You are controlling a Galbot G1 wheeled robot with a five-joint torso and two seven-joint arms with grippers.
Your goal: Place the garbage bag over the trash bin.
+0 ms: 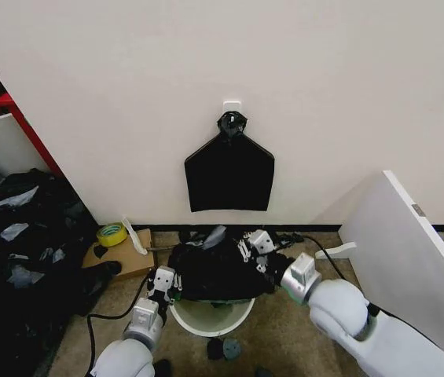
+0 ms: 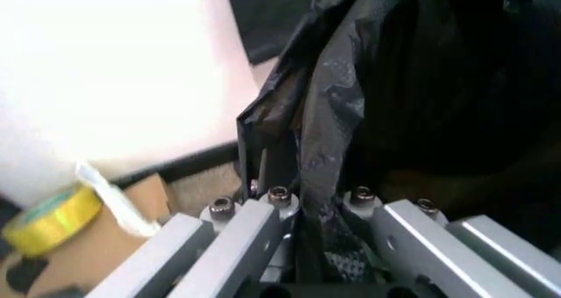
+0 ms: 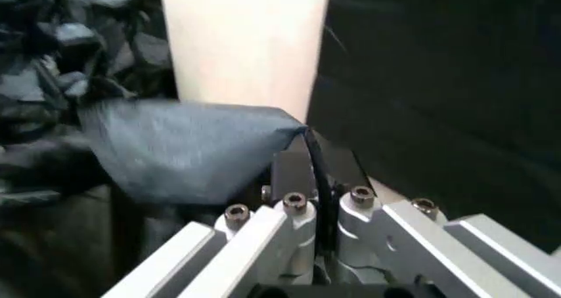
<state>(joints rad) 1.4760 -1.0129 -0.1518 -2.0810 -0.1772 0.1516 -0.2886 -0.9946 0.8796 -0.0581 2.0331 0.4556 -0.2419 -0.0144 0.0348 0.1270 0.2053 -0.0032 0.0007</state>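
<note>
Garbage bag [image 1: 218,271] bunched over trash bin [image 1: 210,318] mouth, left gripper [image 1: 162,284] and right gripper [image 1: 259,245] each clamped on an edge; thin, limp, slippery film—best held by hem.

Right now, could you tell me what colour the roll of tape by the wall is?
The roll of tape is yellow, clearest in the head view.

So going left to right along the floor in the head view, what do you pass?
Pile of black bags → yellow tape roll → left pincer → garbage bag draped over the trash bin → right pincer → white board.
</note>
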